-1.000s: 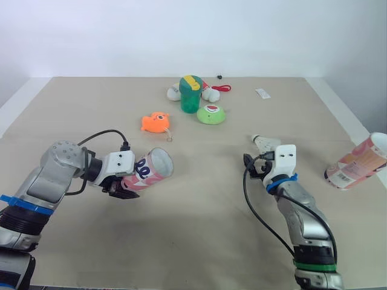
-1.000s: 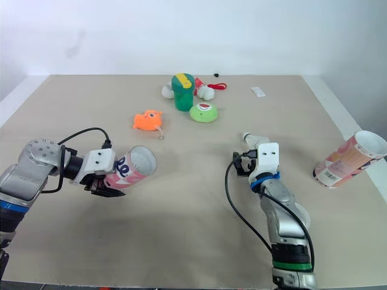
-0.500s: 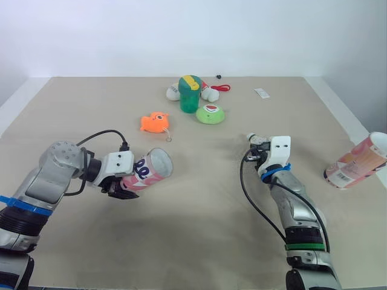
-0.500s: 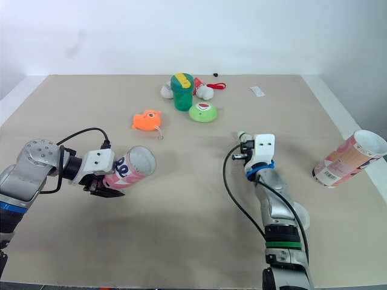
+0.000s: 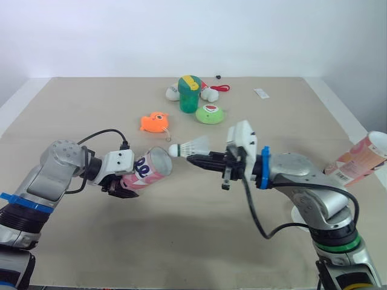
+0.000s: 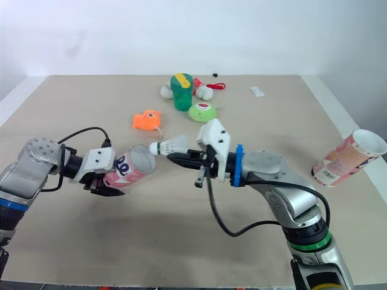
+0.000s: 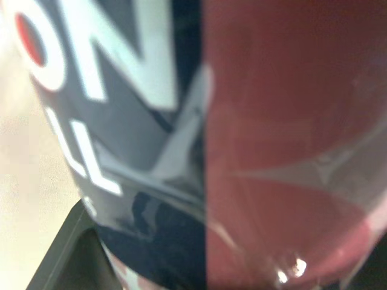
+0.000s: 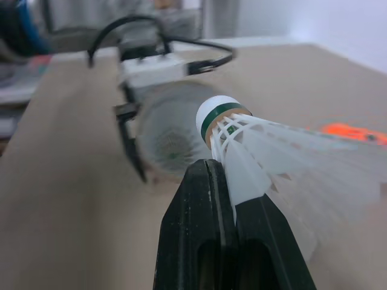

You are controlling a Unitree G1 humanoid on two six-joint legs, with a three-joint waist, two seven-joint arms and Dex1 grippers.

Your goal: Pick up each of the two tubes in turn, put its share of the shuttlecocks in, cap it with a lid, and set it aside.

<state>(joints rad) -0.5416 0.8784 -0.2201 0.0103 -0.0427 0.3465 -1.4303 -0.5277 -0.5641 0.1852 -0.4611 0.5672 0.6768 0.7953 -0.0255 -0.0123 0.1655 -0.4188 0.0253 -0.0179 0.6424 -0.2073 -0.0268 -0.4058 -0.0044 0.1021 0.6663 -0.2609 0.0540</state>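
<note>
Beige bench [image 5: 72, 109]. One pink tube [image 5: 358, 162] stands upright at the far right edge, mouth open. The other tube [image 5: 148, 171] is off the surface, clamped in the left end effector [image 5: 119, 186], its open mouth facing right. Right end effector [image 5: 192, 159] is pinched closed on the shuttlecock [image 5: 188, 148] skirt, with the cork tip just beside the held tube's rim, not inside. Toys sit well back: green cup [image 5: 189, 93], orange fish [image 5: 155, 122].
</note>
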